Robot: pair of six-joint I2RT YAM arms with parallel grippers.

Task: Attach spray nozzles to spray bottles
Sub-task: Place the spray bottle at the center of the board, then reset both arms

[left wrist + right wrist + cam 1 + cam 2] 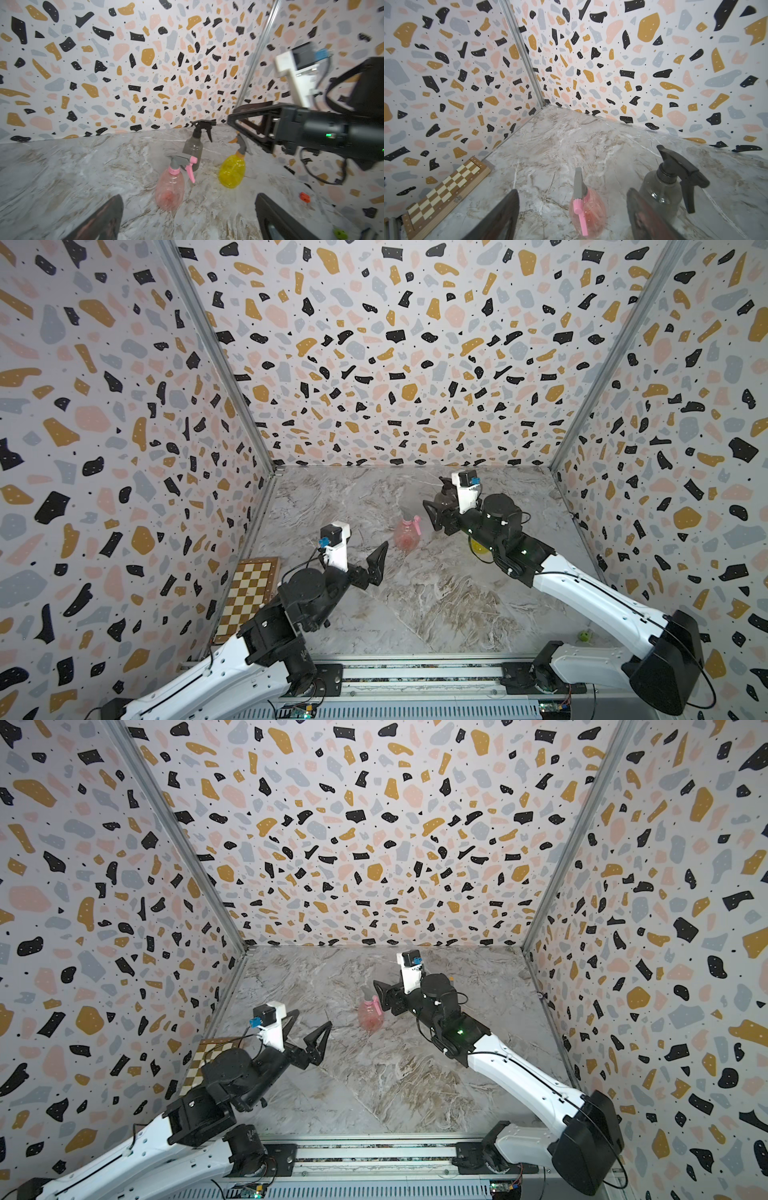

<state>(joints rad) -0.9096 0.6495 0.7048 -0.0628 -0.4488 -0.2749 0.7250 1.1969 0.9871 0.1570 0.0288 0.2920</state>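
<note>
Left hand (313, 1018) and right hand (430, 515) gape empty above marble tabletop (415, 593), terrazzo walls (374, 364) around.

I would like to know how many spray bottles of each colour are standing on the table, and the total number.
Pink bottle: 1
Grey bottle: 1
Yellow bottle: 1
Total: 3
</note>
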